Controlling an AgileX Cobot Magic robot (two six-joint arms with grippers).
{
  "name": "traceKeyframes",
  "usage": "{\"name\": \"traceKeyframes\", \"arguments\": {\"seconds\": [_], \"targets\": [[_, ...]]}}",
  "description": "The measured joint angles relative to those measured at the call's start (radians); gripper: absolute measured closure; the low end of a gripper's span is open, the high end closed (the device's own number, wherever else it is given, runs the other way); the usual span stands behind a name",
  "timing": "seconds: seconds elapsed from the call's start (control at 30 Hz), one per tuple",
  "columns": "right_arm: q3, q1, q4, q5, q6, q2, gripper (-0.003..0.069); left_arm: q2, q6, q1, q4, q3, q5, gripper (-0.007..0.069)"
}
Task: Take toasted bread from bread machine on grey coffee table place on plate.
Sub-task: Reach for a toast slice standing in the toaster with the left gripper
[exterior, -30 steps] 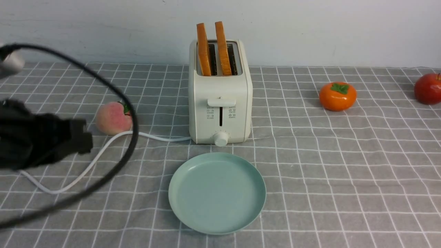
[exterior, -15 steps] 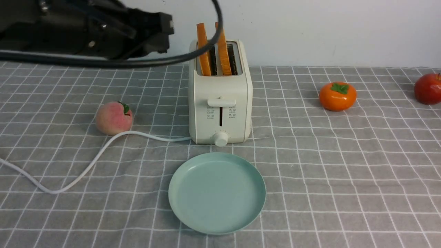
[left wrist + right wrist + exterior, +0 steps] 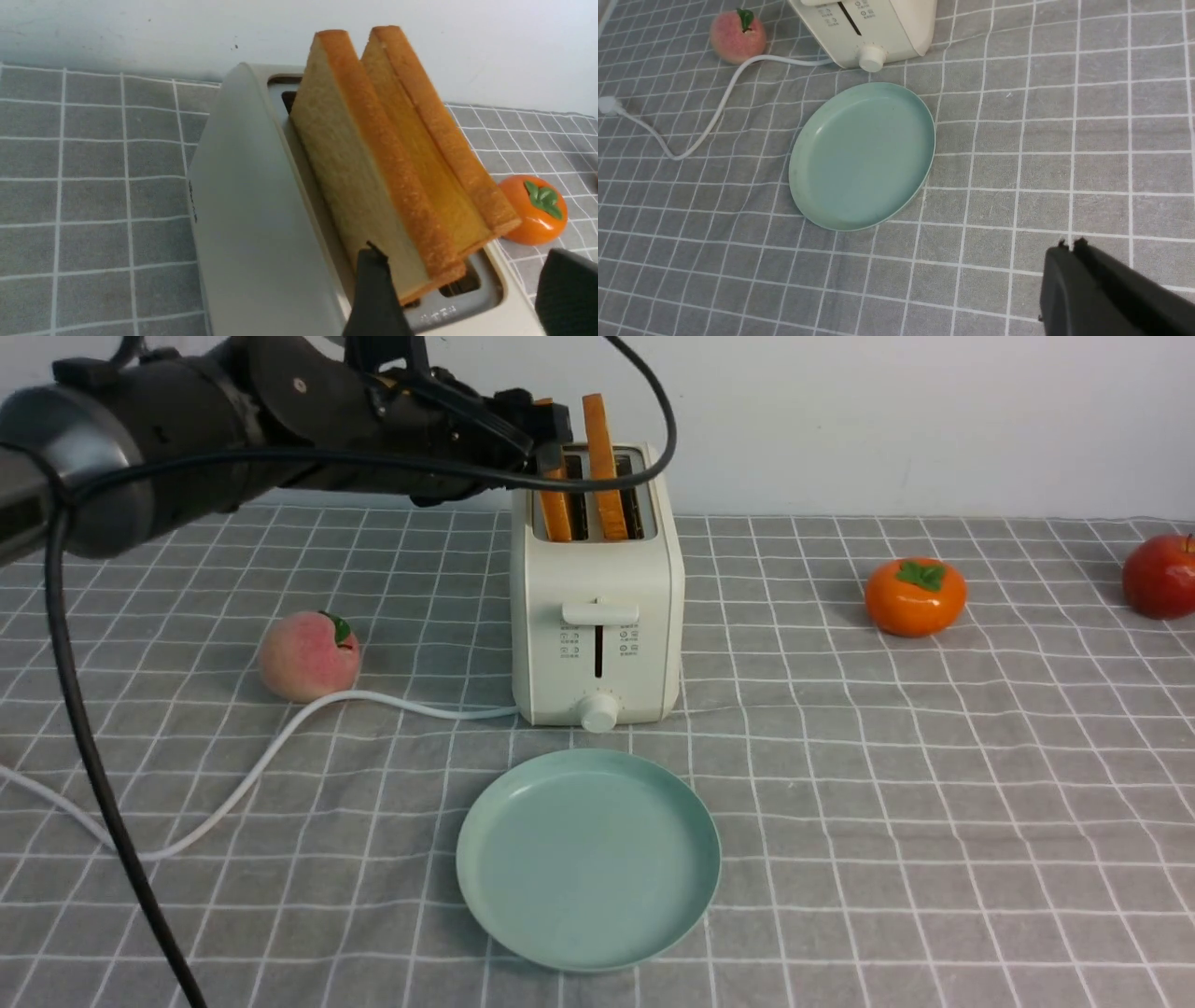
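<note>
Two slices of toasted bread stand upright in the slots of the cream bread machine [image 3: 597, 616] at the back of the grey coffee table [image 3: 934, 803]. My left gripper [image 3: 546, 434] hovers at the top of the bread machine, open [image 3: 462, 254]. One finger [image 3: 378, 289] is beside the left slice [image 3: 355, 186], and the other finger [image 3: 567, 294] is short of the right slice [image 3: 430, 154]. It grips nothing. The mint plate [image 3: 588, 859] lies bare in front of the bread machine. My right gripper [image 3: 1070, 245] is shut and empty, above the cloth to the right of the plate [image 3: 861, 154].
A peach [image 3: 308, 655] sits left of the toaster, beside its white cord [image 3: 280, 747]. A persimmon [image 3: 915, 595] and a red apple [image 3: 1160, 576] lie at the right. The left arm's black cable [image 3: 84, 728] hangs down over the left side.
My left arm swung across from the left to the toaster's top, and its jaws opened. The toast and the plate have not moved; the right gripper has moved slightly.
</note>
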Motion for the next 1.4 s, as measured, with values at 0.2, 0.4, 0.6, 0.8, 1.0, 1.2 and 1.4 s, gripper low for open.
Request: {"name": "traceKeyframes", "arguments": {"seconds": [0.2, 0.4, 0.6, 0.8, 1.0, 1.2, 1.4], "targets": [[0.000, 0.000, 0.000, 0.000, 0.000, 0.000, 0.0657, 0.020, 0.000, 0.000, -0.036, -0.009, -0.015, 0.0176], [0.000, 0.000, 0.000, 0.000, 0.000, 0.000, 0.0655, 0.035, 0.005, 0.000, -0.060, -0.009, -0.022, 0.0176], [0.000, 0.000, 0.000, 0.000, 0.000, 0.000, 0.0655, 0.053, 0.025, -0.006, -0.067, -0.009, -0.025, 0.0176], [0.001, 0.000, -0.001, 0.000, 0.000, 0.000, 0.0655, 0.092, 0.049, -0.025, -0.072, -0.009, -0.047, 0.0181], [0.001, 0.000, -0.001, 0.000, -0.001, 0.000, 0.0650, 0.102, 0.052, -0.026, -0.073, -0.012, -0.109, 0.0434], [0.001, 0.000, -0.001, 0.000, -0.008, 0.000, 0.0647, 0.068, 0.056, -0.026, -0.068, -0.029, -0.099, 0.0563], [0.001, 0.000, -0.001, -0.011, -0.009, 0.000, 0.0643, -0.133, 0.043, 0.006, -0.040, -0.036, 0.090, 0.0557]]}}
